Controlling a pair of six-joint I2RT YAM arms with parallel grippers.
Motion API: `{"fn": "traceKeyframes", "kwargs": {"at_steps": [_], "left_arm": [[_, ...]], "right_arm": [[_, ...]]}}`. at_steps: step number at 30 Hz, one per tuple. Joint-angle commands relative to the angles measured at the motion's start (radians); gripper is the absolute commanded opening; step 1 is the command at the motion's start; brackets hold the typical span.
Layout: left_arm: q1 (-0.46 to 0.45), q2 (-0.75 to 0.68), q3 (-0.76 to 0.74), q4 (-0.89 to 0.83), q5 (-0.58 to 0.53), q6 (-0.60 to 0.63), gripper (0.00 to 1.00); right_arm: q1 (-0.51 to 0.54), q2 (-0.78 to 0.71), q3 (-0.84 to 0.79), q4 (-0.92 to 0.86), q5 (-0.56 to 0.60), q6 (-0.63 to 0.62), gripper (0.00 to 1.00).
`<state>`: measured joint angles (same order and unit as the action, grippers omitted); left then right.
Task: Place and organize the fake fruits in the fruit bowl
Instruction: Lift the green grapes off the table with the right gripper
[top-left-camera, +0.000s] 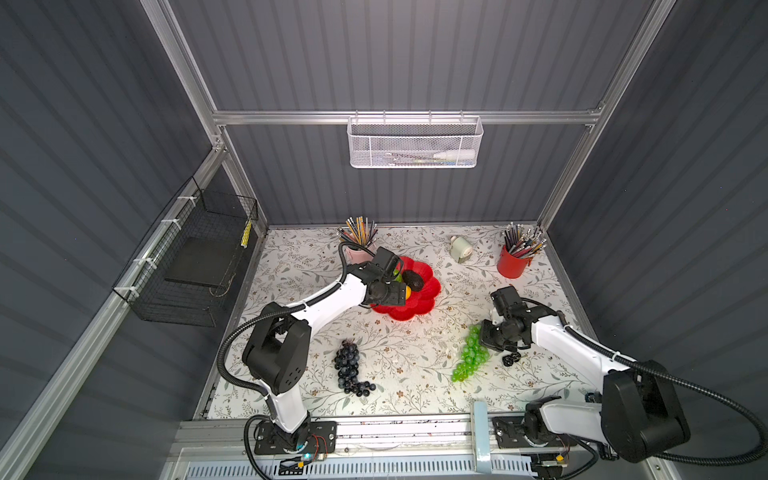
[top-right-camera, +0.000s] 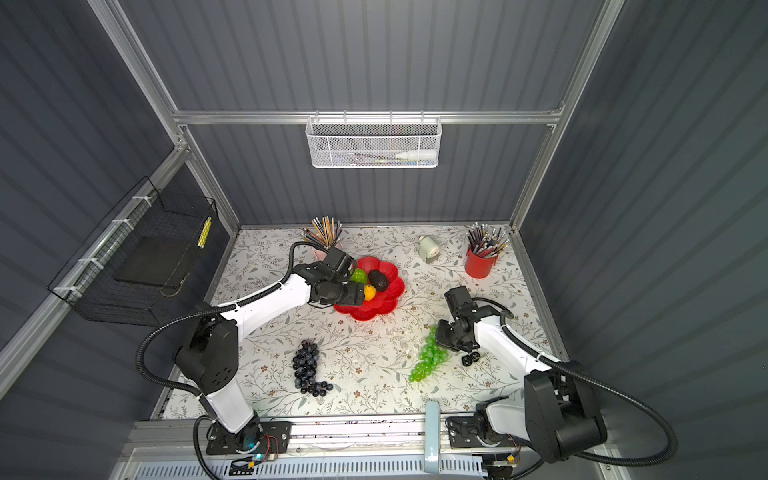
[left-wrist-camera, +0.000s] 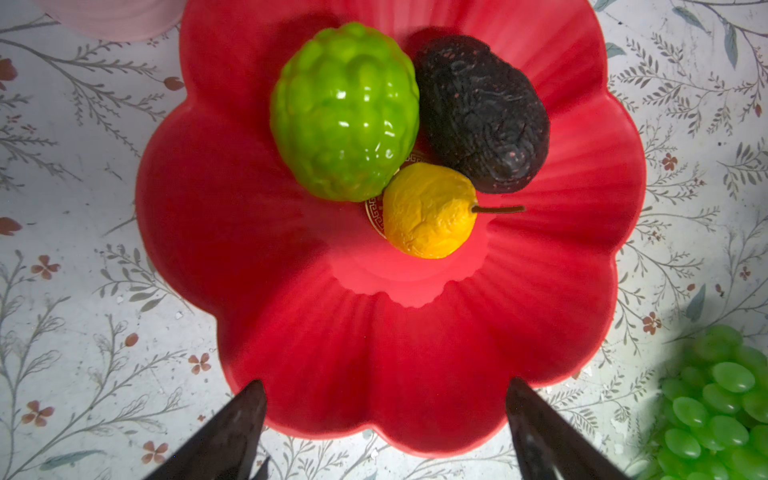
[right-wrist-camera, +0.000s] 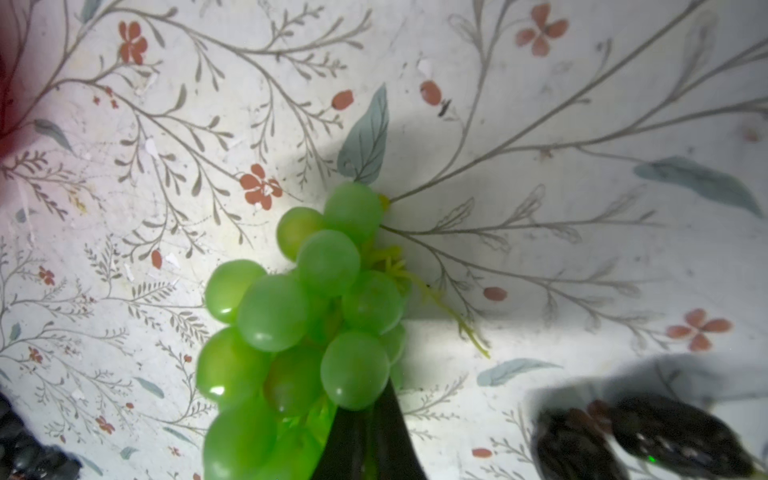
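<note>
The floral tabletop (top-left-camera: 399, 345) is enclosed by grey ribbed walls (top-left-camera: 395, 62); the left gripper (top-left-camera: 395, 293) is spread at centre, the right gripper (top-left-camera: 484, 337) clenched at lower right.

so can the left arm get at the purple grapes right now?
Probably yes. The left claw is open and empty above the fruit bowl; the dark purple grape bunch lies uncovered on the table on that arm's side, nothing between.
</note>
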<state>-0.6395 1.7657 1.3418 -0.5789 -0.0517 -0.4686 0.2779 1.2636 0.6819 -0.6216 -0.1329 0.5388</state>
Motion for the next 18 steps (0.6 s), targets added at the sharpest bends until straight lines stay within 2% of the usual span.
{"fn": "traceKeyframes", "kwargs": {"at_steps": [1, 18], "left_arm": [[0.004, 0.012, 0.027, -0.009, 0.013, -0.017, 0.9], [0.004, 0.021, 0.033, -0.003, 0.024, -0.018, 0.9]], "right_arm": [[0.006, -0.038, 0.013, -0.053, 0.021, 0.002, 0.0], [0.005, -0.094, 0.136, -0.152, 0.034, -0.029, 0.0]]}}
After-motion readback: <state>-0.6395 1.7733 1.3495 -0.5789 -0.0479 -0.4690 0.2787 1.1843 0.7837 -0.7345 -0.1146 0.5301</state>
